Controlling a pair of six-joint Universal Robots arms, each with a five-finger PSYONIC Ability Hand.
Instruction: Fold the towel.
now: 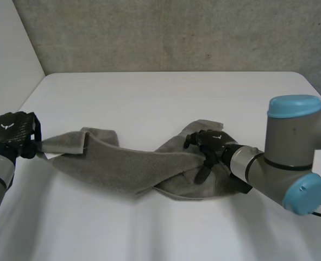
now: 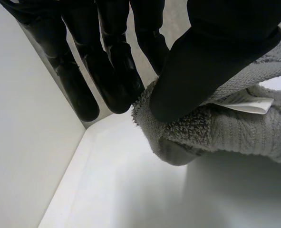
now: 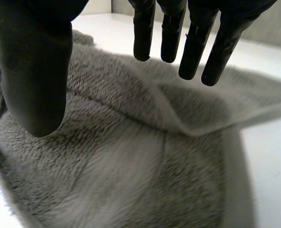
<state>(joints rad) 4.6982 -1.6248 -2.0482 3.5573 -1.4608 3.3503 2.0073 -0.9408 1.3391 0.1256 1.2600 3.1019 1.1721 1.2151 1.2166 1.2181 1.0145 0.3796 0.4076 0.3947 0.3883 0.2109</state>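
Now L hand (image 1: 11, 133) pinches towel (image 1: 122, 166) end, fingers clamped; R hand (image 1: 209, 145) over other end, fingers released.

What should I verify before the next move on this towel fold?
1. Grip of left hand: thumb and fingers pinch one end of the towel: ok.
2. Grip of right hand: fingers straight above the towel, holding nothing: not ok.
3. Towel flat: twisted and bunched across its middle: not ok.
4. Right hand over a corner: it is over a folded-over flap, but which corner: cannot tell.
5. Bulk of the towel resting on the table: ok.
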